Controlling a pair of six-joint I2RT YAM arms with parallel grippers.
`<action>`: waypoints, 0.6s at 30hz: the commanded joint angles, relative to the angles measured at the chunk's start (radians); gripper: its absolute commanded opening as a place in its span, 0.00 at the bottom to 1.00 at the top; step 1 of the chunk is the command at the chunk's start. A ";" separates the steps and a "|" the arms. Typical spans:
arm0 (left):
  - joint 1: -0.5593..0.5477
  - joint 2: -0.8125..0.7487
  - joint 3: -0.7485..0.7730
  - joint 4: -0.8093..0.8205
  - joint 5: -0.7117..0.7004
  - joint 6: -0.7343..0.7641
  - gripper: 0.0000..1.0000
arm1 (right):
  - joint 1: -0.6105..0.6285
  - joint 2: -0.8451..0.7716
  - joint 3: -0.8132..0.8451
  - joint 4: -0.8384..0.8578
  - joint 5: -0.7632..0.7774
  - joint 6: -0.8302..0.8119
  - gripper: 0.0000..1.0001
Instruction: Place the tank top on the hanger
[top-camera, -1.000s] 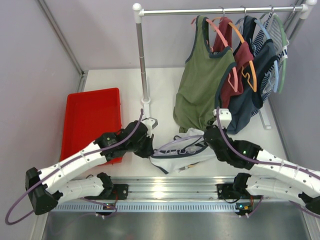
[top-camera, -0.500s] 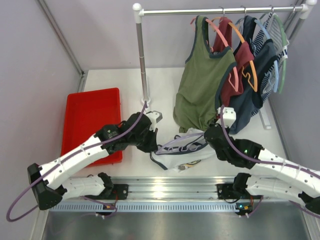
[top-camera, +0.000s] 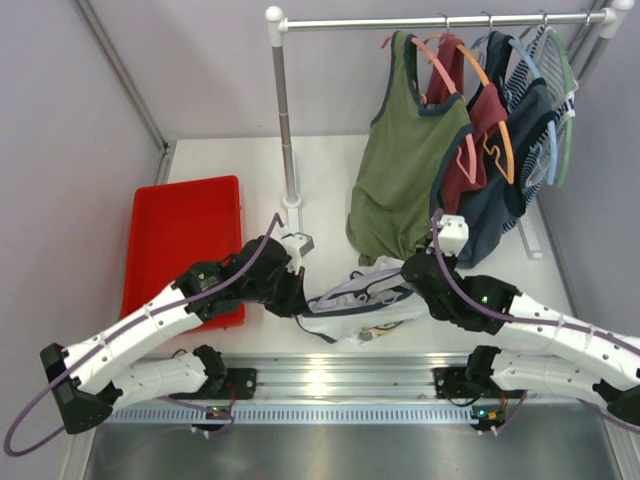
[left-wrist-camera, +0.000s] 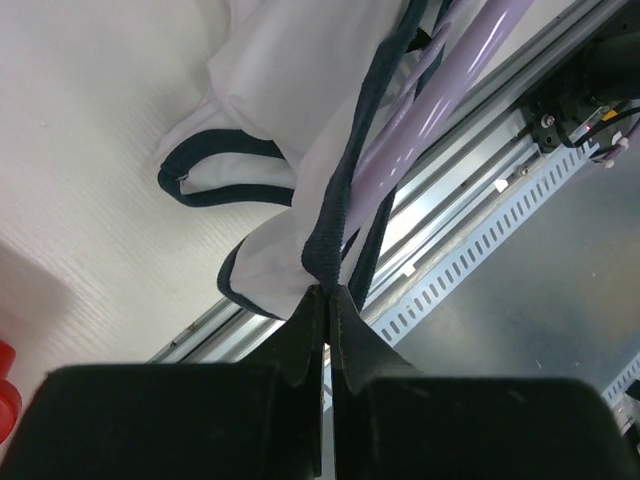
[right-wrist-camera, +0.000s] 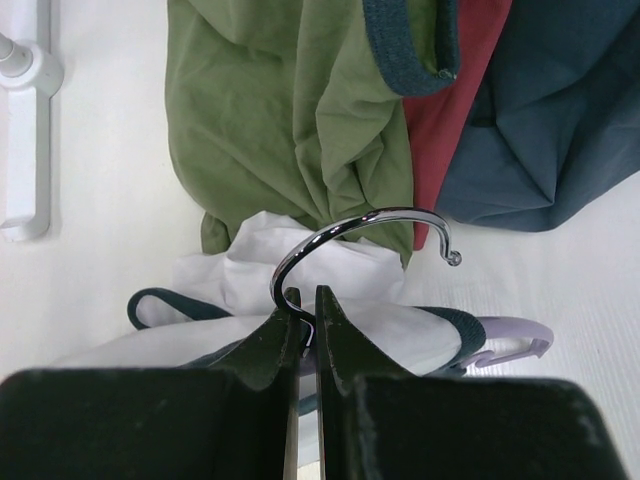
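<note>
The white sleeveless tank top with navy-blue trim (top-camera: 352, 318) lies bunched at the near edge of the white tabletop (top-camera: 330, 170), between the two arms and just in front of the hem of the olive-green tank top (top-camera: 400, 170) hanging on the rail. The thin lavender plastic hanger with a chrome wire hook (top-camera: 350, 283) runs across and partly through this bundle. The left hand (left-wrist-camera: 322, 292) is closed, its fingers pinching a doubled fold of the navy trim, with the lavender hanger arm passing close beside the pinched edge. The right hand (right-wrist-camera: 300, 300) is also closed, clamped at the base of the chrome hook, where the wire meets the plastic. The hook stands clear above the white fabric. Judged from this arrangement, the step in hand is dressing the garment onto the hanger: one hand fixes the hanger while the other works a strap opening over an arm. Whether either strap is already seated cannot be told. The next move calls for the right hand to hold the hanger steady while the left draws the trim outward and over the hanger's end, keeping the thin edge from slipping out of the pinch.
</note>
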 joint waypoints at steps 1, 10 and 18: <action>0.000 -0.007 0.048 -0.017 0.038 -0.011 0.00 | 0.007 0.017 0.061 -0.048 0.093 -0.014 0.00; 0.000 0.093 0.187 0.028 0.037 0.024 0.00 | 0.054 0.060 0.127 -0.067 0.118 0.010 0.00; -0.007 0.246 0.381 0.049 0.080 0.066 0.00 | 0.064 0.111 0.221 -0.058 0.123 -0.017 0.00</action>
